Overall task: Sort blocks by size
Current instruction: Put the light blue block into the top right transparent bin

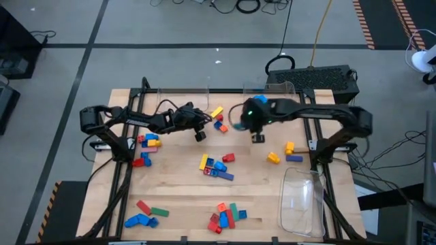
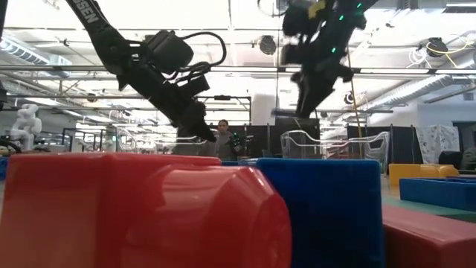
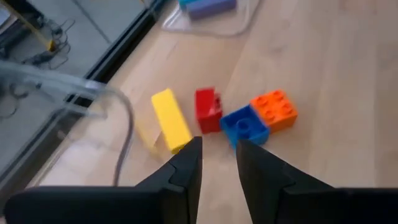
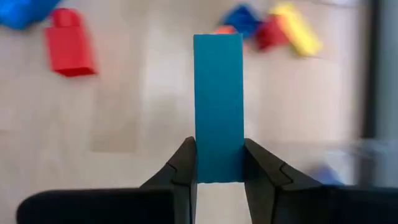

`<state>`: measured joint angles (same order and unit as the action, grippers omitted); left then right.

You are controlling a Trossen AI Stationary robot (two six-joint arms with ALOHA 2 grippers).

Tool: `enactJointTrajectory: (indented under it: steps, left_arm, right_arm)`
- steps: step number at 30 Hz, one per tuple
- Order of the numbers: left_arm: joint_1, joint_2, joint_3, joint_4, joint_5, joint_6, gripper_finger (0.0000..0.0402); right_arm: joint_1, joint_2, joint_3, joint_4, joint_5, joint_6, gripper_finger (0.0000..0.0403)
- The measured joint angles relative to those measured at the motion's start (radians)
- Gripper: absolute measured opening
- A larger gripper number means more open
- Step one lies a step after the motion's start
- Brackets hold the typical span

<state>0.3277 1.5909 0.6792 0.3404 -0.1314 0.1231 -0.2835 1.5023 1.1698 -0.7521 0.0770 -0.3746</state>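
Nearest low cam: big red plastic brick (image 2: 141, 216) fills the foreground, blue brick (image 2: 327, 212) touching its side, both out of focus.
Right gripper (image 4: 217, 163): fingers pinching a long teal-blue plastic bar (image 4: 217, 106) at its near end; bar sticks straight out past the fingertips. In the high view, gripper (image 1: 257, 138) hangs over the table's rear middle.
Left gripper (image 3: 218, 152): fingers narrowly apart, nothing between them. Tips sit just short of a small cluster: yellow bar (image 3: 170, 119), red brick (image 3: 208, 109), blue square brick (image 3: 245, 124), orange square brick (image 3: 274, 110); red, blue and orange touching, yellow just beside. High view: gripper (image 1: 200, 136) at rear, left of centre.
Other blocks: loose groups across wooden table (image 1: 177, 187): centre pile (image 1: 214, 167), front-centre pile (image 1: 227, 216), front-left group (image 1: 144, 213), left-edge group (image 1: 146, 141), yellow and blue pieces (image 1: 283, 154) to the right.
Trays: clear plastic tray (image 1: 303, 201) at front right; another clear tray (image 1: 184, 96) at rear left.
Background: person (image 2: 221, 139) standing far off beyond the table.
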Motion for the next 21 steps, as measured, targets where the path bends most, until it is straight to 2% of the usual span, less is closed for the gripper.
enactJointTrajectory:
  steps: [6,10,15,21]
  left_arm:
    - [-0.001,0.0,0.0,0.073,0.02,0.017,0.0102]
    - [-0.002,0.0,0.0,0.134,0.064,0.015,0.0102]
    - [-0.002,0.0,0.008,0.186,0.075,0.013,0.0102]
    - [-0.01,0.0,0.051,0.177,0.075,0.016,0.0102]
  right_arm:
    - [-0.113,-0.159,0.0,-0.014,0.03,0.056,0.007]
    - [-0.2,-0.2,0.0,0.018,0.032,0.189,0.007]
    - [-0.306,-0.183,0.0,0.031,0.033,0.37,0.007]
    - [-0.406,-0.09,0.0,0.031,0.033,0.47,0.0071]
